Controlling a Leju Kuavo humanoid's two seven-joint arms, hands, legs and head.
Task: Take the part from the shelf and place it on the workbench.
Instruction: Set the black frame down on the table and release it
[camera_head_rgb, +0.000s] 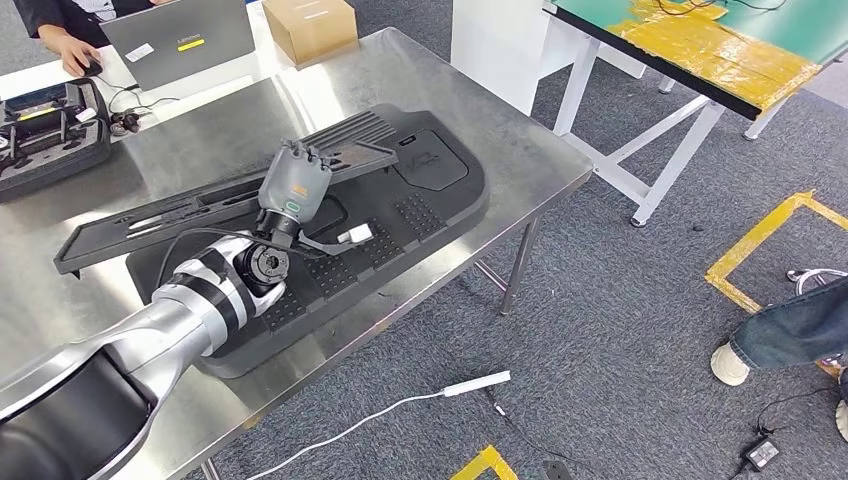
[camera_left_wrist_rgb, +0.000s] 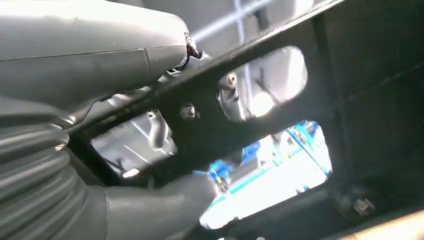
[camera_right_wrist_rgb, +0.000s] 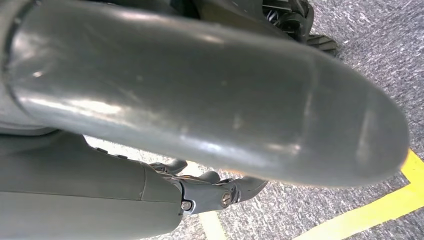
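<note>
Head view, far left: black case (camera_head_rgb: 45, 135) at bench edge, cables beside it. Behind it a grey laptop (camera_head_rgb: 180, 40) with a person's hand (camera_head_rgb: 75, 58) on a mouse. Cardboard box (camera_head_rgb: 310, 25) at the far edge of the steel bench (camera_head_rgb: 520, 150).

Left-centre: silver left arm (camera_head_rgb: 150, 335) reaching in from below over the bench. Left robot hand (camera_head_rgb: 295, 185) closed around a long black plastic part (camera_head_rgb: 200, 210), gripping it near its ribbed end. Part tilted, its far-left end low near the bench top, its ribbed end raised over a larger black moulded panel (camera_head_rgb: 430, 190) lying flat on the bench. Cannot tell whether the low end touches the bench. White connector (camera_head_rgb: 357, 234) on a cable just right of the wrist.

Left wrist view: thumb (camera_left_wrist_rgb: 100, 65) pressed against the black part (camera_left_wrist_rgb: 350, 75) on one side, another finger (camera_left_wrist_rgb: 165, 202) on the other; part clamped between them. Cut-out openings in the part showing bright steel and blue beyond.

Centre-right, head view: white cable with plug (camera_head_rgb: 475, 383) on the grey carpet. White-framed table with green top (camera_head_rgb: 760, 40) and yellow tape at upper right. Yellow floor marking (camera_head_rgb: 770, 235) to the right; a person's leg and shoe (camera_head_rgb: 770, 340) at the right edge.

Right wrist view: right robot hand (camera_right_wrist_rgb: 210, 192) hanging over carpet and yellow line, fingers extended, nothing in them.
</note>
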